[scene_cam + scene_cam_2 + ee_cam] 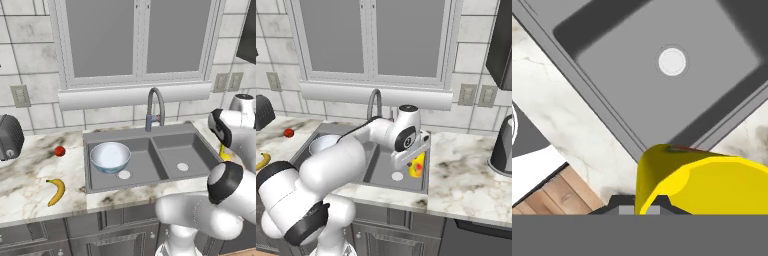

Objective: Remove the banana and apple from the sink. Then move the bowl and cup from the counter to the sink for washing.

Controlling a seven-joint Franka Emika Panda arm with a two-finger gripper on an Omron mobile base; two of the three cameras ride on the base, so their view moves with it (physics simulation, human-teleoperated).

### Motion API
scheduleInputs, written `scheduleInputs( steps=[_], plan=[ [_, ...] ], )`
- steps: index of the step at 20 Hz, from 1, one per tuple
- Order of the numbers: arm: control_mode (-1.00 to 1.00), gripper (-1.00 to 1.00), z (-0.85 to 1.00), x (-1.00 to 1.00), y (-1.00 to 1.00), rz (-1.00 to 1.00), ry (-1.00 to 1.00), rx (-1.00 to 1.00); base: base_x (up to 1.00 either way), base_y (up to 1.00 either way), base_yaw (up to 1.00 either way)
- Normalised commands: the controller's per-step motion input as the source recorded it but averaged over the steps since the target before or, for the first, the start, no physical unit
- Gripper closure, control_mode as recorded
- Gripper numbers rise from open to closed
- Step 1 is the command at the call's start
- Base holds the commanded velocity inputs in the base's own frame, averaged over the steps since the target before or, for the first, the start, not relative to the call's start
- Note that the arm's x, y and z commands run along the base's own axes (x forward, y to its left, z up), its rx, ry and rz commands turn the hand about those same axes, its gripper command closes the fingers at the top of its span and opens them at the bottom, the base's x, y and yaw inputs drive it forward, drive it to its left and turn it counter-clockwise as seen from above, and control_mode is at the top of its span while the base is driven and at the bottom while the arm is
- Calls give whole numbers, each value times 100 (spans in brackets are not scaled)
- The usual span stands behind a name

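My gripper [418, 159] is shut on the yellow cup [417, 167], holding it in the air over the right rim of the dark grey sink [135, 134]. In the hand view the cup [702, 182] sits close at the bottom, above the right basin and its white drain [672, 60]. The pale blue bowl [110, 156] rests in the left basin. On the marble counter [30, 172] left of the sink lie the red apple [59, 151] and, nearer the front edge, the banana [56, 191].
A curved grey faucet [155, 107] rises behind the sink's divider. A dark toaster [9, 137] stands at the far left of the counter. A dark grey pot-like vessel [503, 147] sits on the counter to the right. Wall outlets and a window are behind.
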Motion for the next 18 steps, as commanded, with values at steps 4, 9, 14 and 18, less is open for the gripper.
scheduleInputs(
  steps=[4, 9, 14, 18],
  plan=[
    [-100, 100, 8, -11, 31, 6, 0, 0, 0, 0, 0],
    [-100, 100, 7, -10, 34, 5, 0, 0, 0, 0, 0],
    [-100, 100, 5, -7, 34, 4, 0, 0, 0, 0, 0],
    [-100, 100, 3, -8, 34, 3, 0, 1, 0, 0, 0]
  ],
)
